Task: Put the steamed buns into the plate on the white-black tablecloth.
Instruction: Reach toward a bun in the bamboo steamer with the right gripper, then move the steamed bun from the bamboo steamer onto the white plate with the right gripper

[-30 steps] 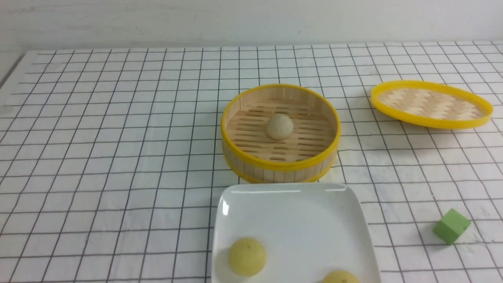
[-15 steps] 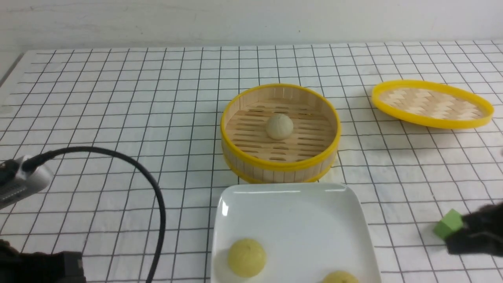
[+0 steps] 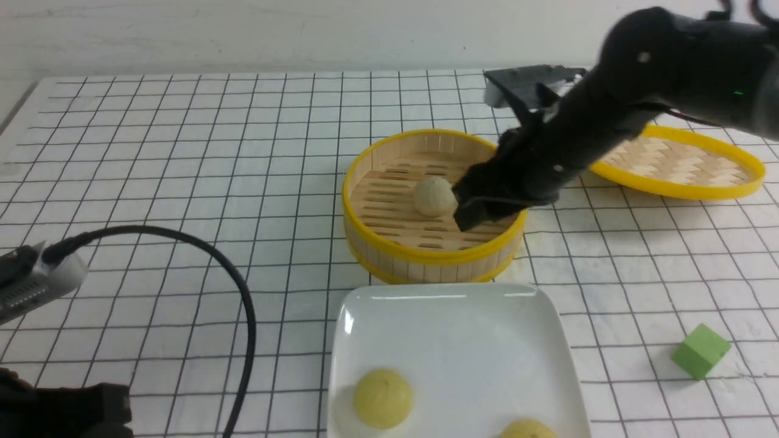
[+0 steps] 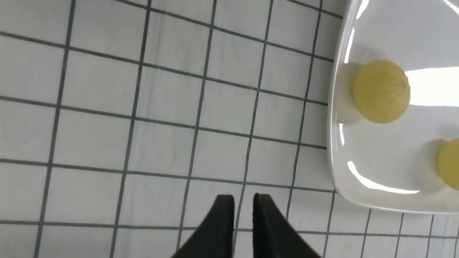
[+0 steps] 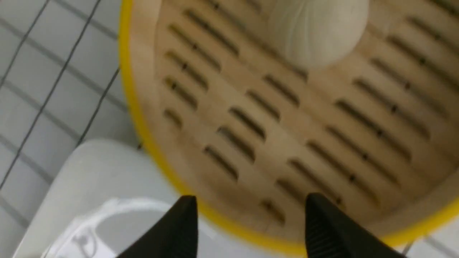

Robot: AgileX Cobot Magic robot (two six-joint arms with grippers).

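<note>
**Position of the work.** One grey bun sits alone on the slatted floor of the round basket, near its middle. Two yellow buns already lie in the plate, which rests on the checked tablecloth just in front of the basket. One bun is left to transfer.

**Right claw**. Released, with the fingers spread wide and nothing between them. It hangs inside the basket's outline. In the front view the grey bun lies just to the left of its tip; whether they touch cannot be told. The wrist view shows the bun ahead of the fingertips and not yet between them. The bun is round, so it has no long axis to line up with.

**Left claw**. Slightly parted, a narrow slit between the fingers, empty. It hangs over bare cloth beside the plate, well apart from the basket. The right arm is clearly the nearer.

**Obstructions.** In my judgement the basket's raised yellow rim is the main one: it stands between bun and plate, so any lift must clear it. The lid lies behind the right arm, and the green block sits well off to the right. Neither is in the path. There is free room in the plate behind the yellow buns.
</note>
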